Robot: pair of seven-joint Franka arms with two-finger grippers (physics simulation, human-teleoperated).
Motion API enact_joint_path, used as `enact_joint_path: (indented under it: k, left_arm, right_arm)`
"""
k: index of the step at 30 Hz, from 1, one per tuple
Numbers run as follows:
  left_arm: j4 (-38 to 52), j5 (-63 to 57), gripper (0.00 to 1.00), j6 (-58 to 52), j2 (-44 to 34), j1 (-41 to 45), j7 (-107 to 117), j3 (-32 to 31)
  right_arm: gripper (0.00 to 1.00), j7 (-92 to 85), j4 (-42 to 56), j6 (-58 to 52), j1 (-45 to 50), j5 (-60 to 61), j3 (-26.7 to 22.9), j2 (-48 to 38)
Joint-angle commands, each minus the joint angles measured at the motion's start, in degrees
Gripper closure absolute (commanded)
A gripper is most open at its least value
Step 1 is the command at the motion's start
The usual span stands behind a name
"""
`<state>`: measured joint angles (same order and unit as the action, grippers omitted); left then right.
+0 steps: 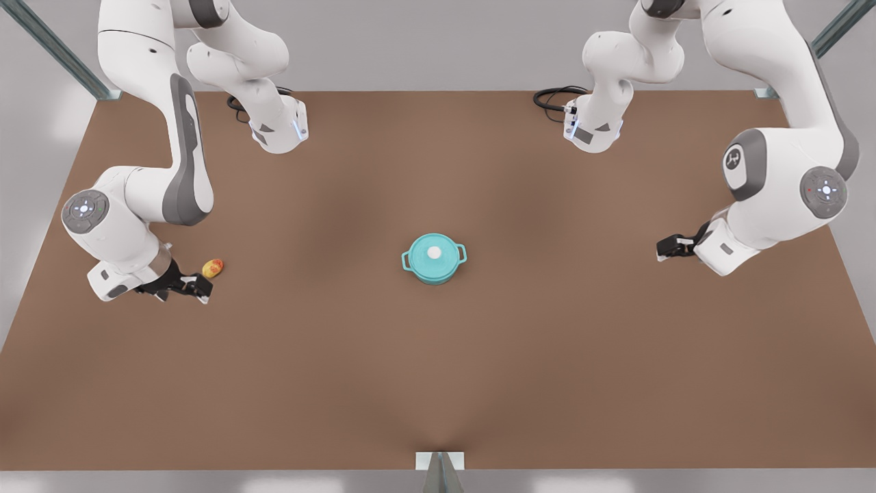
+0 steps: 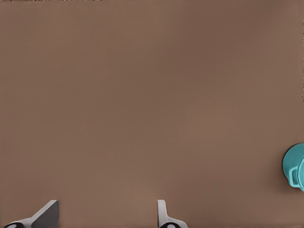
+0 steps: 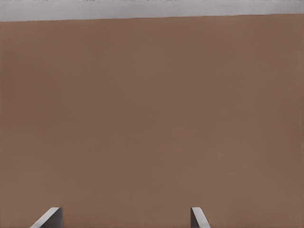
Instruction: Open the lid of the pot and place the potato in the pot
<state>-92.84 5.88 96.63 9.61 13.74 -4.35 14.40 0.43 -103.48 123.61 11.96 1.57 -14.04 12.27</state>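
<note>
The teal pot [image 1: 432,275] stands at the middle of the table with the pot lid [image 1: 426,245] resting shut on it, white knob up. The potato [image 1: 213,268], yellow with a red patch, lies on the table at the front view's left. My right gripper [image 1: 188,291] hovers open just beside the potato, towards the front edge, with nothing in it [image 3: 123,219]. My left gripper [image 1: 662,248] hangs open and empty at the front view's right, well away from the pot. The left wrist view catches the pot's edge [image 2: 295,166] beyond the open left gripper [image 2: 107,219].
The brown table [image 1: 438,383] has open surface on all sides of the pot. Black cables [image 1: 556,99] lie near the arm bases at the back. A metal bracket [image 1: 440,462] sits at the middle of the front edge. The table's edge [image 3: 152,19] shows in the right wrist view.
</note>
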Motion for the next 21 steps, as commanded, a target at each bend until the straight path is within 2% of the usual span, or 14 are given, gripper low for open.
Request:
enact_joint_path:
  k: [1, 3, 6, 7, 8, 9, 11, 12, 14, 15, 18, 21]
  left_arm:
    - [0.0, -0.3, 0.00, 1.0, 0.0, 0.1, -6.3, 0.0]
    - [2.1, 0.0, 0.00, 1.6, 1.3, 0.5, -5.5, -0.3]
    - [3.6, 0.7, 0.00, -0.6, 0.1, 1.1, -2.3, -2.7]
    - [7.7, -0.9, 0.00, -4.3, -0.6, 1.5, -1.5, -7.6]
    - [7.9, -3.9, 0.00, -5.1, -0.6, 1.7, -1.1, -12.3]
    - [7.9, -3.8, 0.00, -4.8, 0.6, 3.2, 9.8, -15.6]
    - [7.9, -5.6, 0.00, -4.5, 3.7, 11.0, 21.8, -15.9]
    - [8.4, -5.6, 0.00, -0.1, 7.3, 15.4, 32.5, -16.1]
    - [16.6, -5.0, 0.00, 2.7, 17.4, 22.6, 47.7, -16.2]
    - [16.2, -4.6, 0.00, 2.9, 18.3, 23.9, 49.3, -16.2]
    - [16.2, -4.5, 0.00, 12.2, 25.2, 26.4, 57.5, -16.2]
    - [16.4, -4.3, 0.00, 16.0, 28.1, 26.8, 58.1, -16.2]
  right_arm:
    - [0.00, 1.2, 0.0, 1.3, 0.0, 0.0, 0.0, -0.1]
    - [0.00, 1.3, 0.0, -1.8, -0.2, 0.1, -0.7, 0.2]
    - [0.00, 0.8, -0.6, -9.5, -2.0, 1.0, -5.9, -1.3]
    - [0.00, 1.0, -1.1, -12.0, -2.0, 1.6, -5.7, -1.6]
    - [0.00, 1.2, -2.6, -11.9, -2.0, 1.5, -5.9, -3.5]
    - [0.00, 1.4, -4.1, -11.5, -2.0, 1.6, -6.0, -4.4]
    - [0.00, 3.7, -11.4, -4.2, -1.5, 1.4, -5.6, -6.9]
    - [0.00, 5.6, -14.5, -1.0, -0.4, 1.3, -5.1, -7.5]
    - [0.00, 5.7, -18.4, 4.7, -0.4, 1.2, -5.1, -7.6]
    - [0.00, 5.7, -21.1, 8.2, -0.3, 1.2, -5.1, -7.6]
    - [0.00, 7.0, -23.6, 9.2, -0.2, 1.2, -3.7, -9.2]
    - [0.00, 9.1, -25.0, 12.3, -0.4, 1.0, -3.7, -7.9]
